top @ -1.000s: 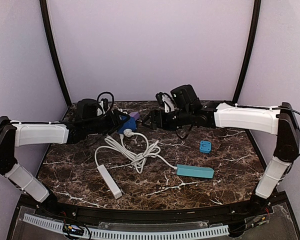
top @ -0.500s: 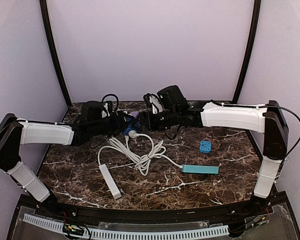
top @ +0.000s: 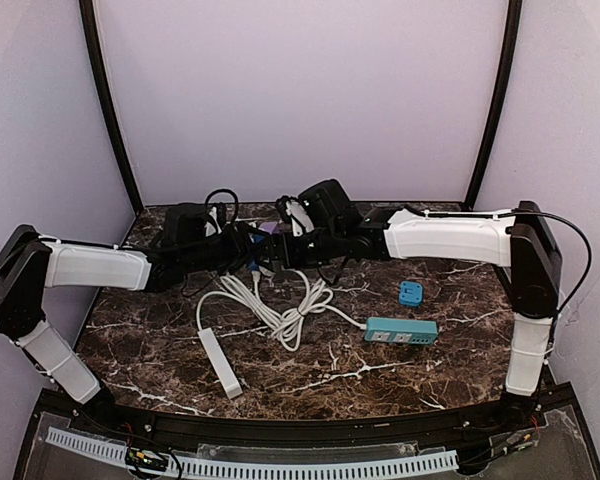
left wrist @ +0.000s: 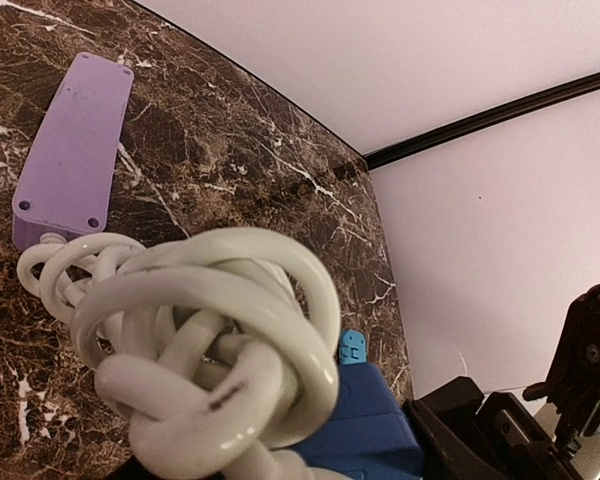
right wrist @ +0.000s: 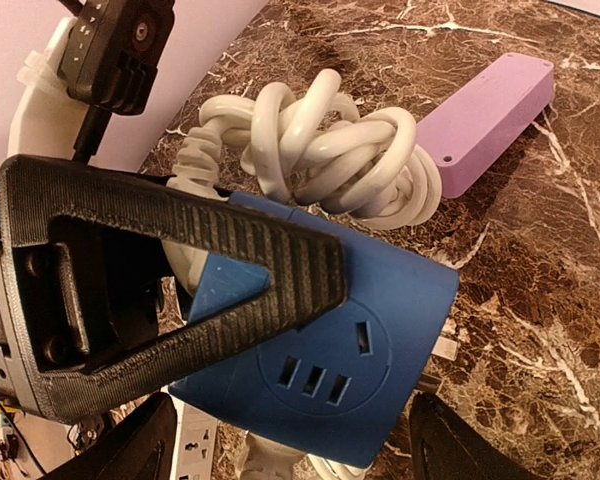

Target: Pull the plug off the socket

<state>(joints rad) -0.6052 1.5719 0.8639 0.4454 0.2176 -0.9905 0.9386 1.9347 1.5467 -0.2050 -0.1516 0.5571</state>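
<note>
The socket (right wrist: pixel 365 330) sits far centre, clamped by the left gripper (top: pixel 248 256), one finger (right wrist: pixel 195 225) across its face. The right gripper (top: pixel 277 257) straddles it, jaws spread wide and empty. Risk: the knotted cable (right wrist: pixel 320 150) crowds the plug (top: pixel 264 268); gripping cable instead yanks the socket loose.

Socket (right wrist: pixel 350 330) bright blue, under the black ribbed left fingers (right wrist: pixel 180 250). Cable (right wrist: pixel 320 150) knotted just past them is white. Purple strip (right wrist: pixel 490 120) beyond. Bench (top: pixel 380 370) dark brown marble with white veins. Teal strip (top: pixel 400 331), white strip (top: pixel 220 362).
</note>
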